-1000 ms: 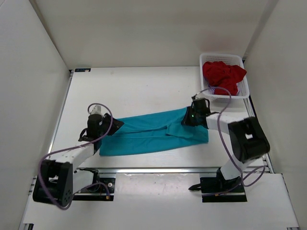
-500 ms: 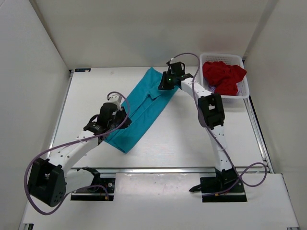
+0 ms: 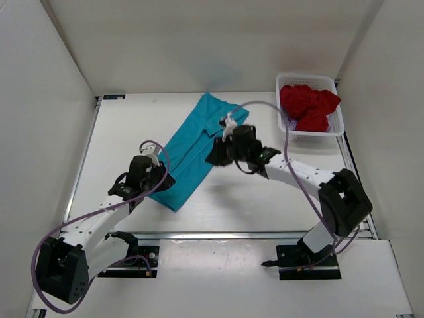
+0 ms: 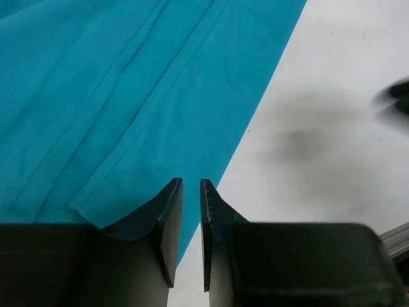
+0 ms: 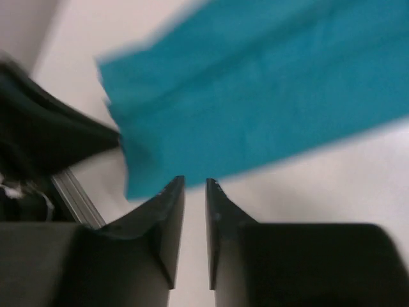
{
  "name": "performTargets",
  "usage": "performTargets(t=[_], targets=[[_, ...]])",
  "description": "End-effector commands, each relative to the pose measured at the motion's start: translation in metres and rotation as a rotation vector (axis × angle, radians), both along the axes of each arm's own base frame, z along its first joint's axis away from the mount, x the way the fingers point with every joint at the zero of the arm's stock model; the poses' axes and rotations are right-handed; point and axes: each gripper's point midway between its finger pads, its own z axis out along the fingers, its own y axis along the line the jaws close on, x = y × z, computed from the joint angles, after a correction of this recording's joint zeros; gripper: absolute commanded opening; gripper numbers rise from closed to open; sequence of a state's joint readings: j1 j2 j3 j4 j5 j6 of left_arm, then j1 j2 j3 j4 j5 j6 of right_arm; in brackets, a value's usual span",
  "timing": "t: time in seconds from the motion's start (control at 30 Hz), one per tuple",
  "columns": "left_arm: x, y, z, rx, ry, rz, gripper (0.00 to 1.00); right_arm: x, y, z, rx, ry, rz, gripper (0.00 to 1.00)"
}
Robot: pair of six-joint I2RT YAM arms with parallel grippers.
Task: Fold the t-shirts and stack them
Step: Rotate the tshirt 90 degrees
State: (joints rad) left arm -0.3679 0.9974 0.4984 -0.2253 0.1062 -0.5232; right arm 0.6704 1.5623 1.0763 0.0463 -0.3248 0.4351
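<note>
- The teal shirt (image 3: 199, 149), crosswise a second ago, lies slantwise on the counter (image 3: 265, 199).
- Our right pincer (image 5: 195, 184) has quit its far end; the left pincer (image 4: 190, 185) too looks clenched, empty.
- We judge the next fold due.

Top camera, high at the near side, facing down over the whole table (image 3: 132, 126); two wrist cameras, close above it, each looking past its own fingers (image 4: 167, 217) (image 5: 167, 217); all share the teal shirt (image 3: 192, 149).

Light: bright, even | shadows: soft grey patch right of flat teal cloth t-shirt (image 4: 128, 96) | blur: right-wrist view motion-smeared, left-wrist view sharp
</note>
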Motion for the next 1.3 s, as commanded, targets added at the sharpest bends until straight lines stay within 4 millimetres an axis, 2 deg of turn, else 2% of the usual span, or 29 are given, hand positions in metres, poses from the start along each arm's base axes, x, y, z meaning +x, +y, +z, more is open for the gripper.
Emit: performTargets(t=[0.0,0.03,0.1,0.13,0.2,0.27,0.3,0.33,0.37,0.4,0.43,0.47,0.5,0.57,0.63,0.67,0.7,0.73,0.77,0.8,0.9,0.93,0.97,1.0,1.03,1.07,1.13,1.2,1.27], targets=[[0.0,0.006,0.011,-0.026,-0.04,0.013,0.29,-0.026,0.007,-0.045,-0.008,0.092,-0.03,0.24],[0.0,0.008,0.012,-0.026,-0.046,0.015,0.3,-0.031,0.008,-0.057,-0.017,0.131,-0.029,0.29],[0.002,0.01,0.013,-0.035,-0.044,0.023,0.32,-0.035,0.016,-0.068,-0.02,0.155,-0.024,0.37],[0.004,0.014,0.015,-0.031,-0.051,0.032,0.31,-0.039,0.021,-0.082,-0.038,0.187,-0.014,0.4],[0.003,0.013,0.016,-0.028,-0.048,0.022,0.32,-0.041,0.026,-0.107,-0.071,0.231,-0.022,0.42],[0.003,0.016,0.013,-0.017,-0.043,0.035,0.32,-0.041,0.037,-0.119,-0.057,0.27,-0.003,0.46],[0.002,0.015,0.013,-0.021,-0.04,0.025,0.33,-0.04,0.037,-0.136,-0.077,0.302,-0.018,0.46],[0.004,0.017,0.016,-0.017,-0.054,0.036,0.33,-0.038,0.04,-0.142,-0.084,0.31,-0.024,0.46],[0.003,0.017,0.013,-0.013,-0.049,0.035,0.33,-0.036,0.045,-0.149,-0.092,0.324,-0.026,0.45],[0.003,0.016,0.013,-0.017,-0.047,0.039,0.33,-0.032,0.049,-0.148,-0.087,0.322,-0.029,0.43],[0.004,0.017,0.015,-0.017,-0.052,0.041,0.33,-0.034,0.05,-0.158,-0.101,0.343,-0.026,0.42],[0.005,0.018,0.015,-0.014,-0.054,0.048,0.33,-0.03,0.055,-0.156,-0.087,0.348,-0.031,0.41],[0.005,0.017,0.015,-0.016,-0.052,0.045,0.33,-0.033,0.058,-0.162,-0.089,0.372,-0.012,0.37],[0.007,0.014,0.017,-0.028,-0.051,0.032,0.34,-0.034,0.059,-0.17,-0.097,0.408,-0.006,0.06],[0.008,0.014,0.015,-0.019,-0.048,0.037,0.35,-0.03,0.044,-0.169,-0.098,0.411,-0.037,0.0],[0.007,0.012,0.016,-0.017,-0.042,0.032,0.35,-0.025,0.038,-0.156,-0.08,0.388,-0.054,0.0],[0.006,0.012,0.014,-0.013,-0.037,0.028,0.35,-0.022,0.021,-0.151,-0.083,0.368,-0.078,0.0],[0.006,0.009,0.014,-0.014,-0.036,0.021,0.35,-0.021,-0.003,-0.159,-0.102,0.388,-0.117,0.0],[0.007,0.008,0.012,-0.016,-0.035,0.018,0.36,-0.018,-0.028,-0.156,-0.095,0.385,-0.148,0.0],[0.006,0.004,0.013,-0.024,-0.032,0.008,0.36,-0.019,-0.038,-0.146,-0.083,0.375,-0.14,0.0],[0.0,-0.013,0.005,-0.001,-0.004,-0.046,0.4,-0.019,-0.09,-0.149,-0.165,0.387,-0.17,0.0],[-0.001,-0.017,0.004,0.015,-0.003,-0.063,0.42,-0.019,-0.104,-0.146,-0.173,0.385,-0.175,0.04],[-0.007,-0.022,-0.005,0.034,0.023,-0.089,0.45,-0.023,-0.114,-0.151,-0.176,0.396,-0.175,0.17],[-0.011,-0.024,-0.01,0.045,0.033,-0.101,0.47,-0.035,-0.114,-0.147,-0.153,0.408,-0.152,0.3],[-0.02,-0.026,-0.02,0.055,0.067,-0.124,0.5,-0.034,-0.121,-0.136,-0.127,0.389,-0.174,0.36],[-0.024,-0.026,-0.026,0.069,0.084,-0.133,0.51,-0.043,-0.13,-0.143,-0.143,0.4,-0.195,0.39],[-0.032,-0.023,-0.037,0.08,0.111,-0.135,0.55,-0.052,-0.142,-0.134,-0.125,0.367,-0.24,0.42],[-0.038,-0.03,-0.041,0.032,0.121,-0.154,0.59,-0.076,-0.154,-0.145,-0.14,0.416,-0.268,0.42],[-0.042,-0.04,-0.042,0.014,0.119,-0.175,0.62,-0.091,-0.155,-0.147,-0.127,0.42,-0.259,0.42]])
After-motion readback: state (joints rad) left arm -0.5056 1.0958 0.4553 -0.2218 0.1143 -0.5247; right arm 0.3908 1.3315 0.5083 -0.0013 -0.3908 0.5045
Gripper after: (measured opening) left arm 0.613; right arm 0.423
